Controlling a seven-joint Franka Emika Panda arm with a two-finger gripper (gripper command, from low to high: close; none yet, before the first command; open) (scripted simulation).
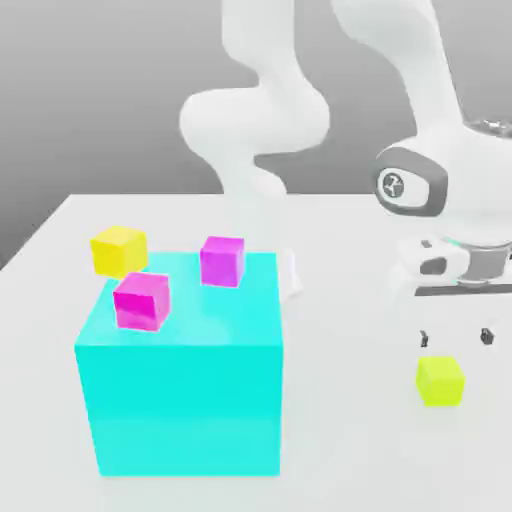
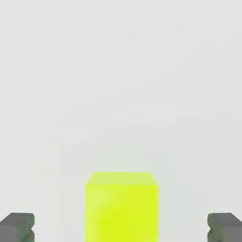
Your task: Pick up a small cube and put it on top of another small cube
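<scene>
While the white arm is reaching down on the exterior view's right, its end effector (image 1: pixel 456 336) is hanging just above the small lime-yellow cube (image 1: pixel 440 381), fingers spread wide and holding nothing. Seen from the hand view, the two dark fingertips (image 2: pixel 17 227) are standing well out to either side of the lime-yellow cube (image 2: pixel 121 209), with bare surface showing between each pad and the cube's faces, so nothing is touching it. That cube is sitting flat on the pale surface (image 1: pixel 350 440), apart from everything else, near the exterior view's right edge.

Over toward the exterior view's left, a big cyan block (image 1: pixel 185 400) is resting on the same surface. Two magenta small cubes are lying on its top face: one (image 1: pixel 141 300) near the block's front left corner, the other (image 1: pixel 222 260) farther back, close to the rear edge. A golden-yellow small cube (image 1: pixel 119 250) is sitting on the block's top face at its back left corner. The lime-yellow cube is lying well apart from the cyan block, with open surface between them.
</scene>
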